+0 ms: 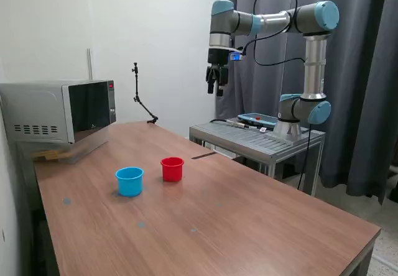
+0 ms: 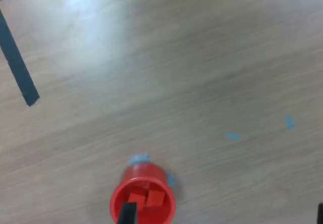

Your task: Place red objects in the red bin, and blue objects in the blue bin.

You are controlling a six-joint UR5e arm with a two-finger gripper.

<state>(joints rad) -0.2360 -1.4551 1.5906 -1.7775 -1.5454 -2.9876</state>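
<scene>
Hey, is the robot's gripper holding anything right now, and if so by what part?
Nothing is seen in the gripper; it hangs high above the table. Two red cubes lie inside the red cup.

The arm [image 1: 308, 58] rises from its base on the metal stand [image 1: 261, 140] — upper link upright, forearm level, reaching toward the exterior view's left. The wrist turns down, and the gripper [image 1: 217, 89] hangs high above the table — fingers pointing down, their gap unreadable.

White wall [image 1: 155, 33], dark curtain [image 1: 364, 102], wooden table [image 1: 249, 220], seemingly a microwave [image 1: 59, 111].
</scene>
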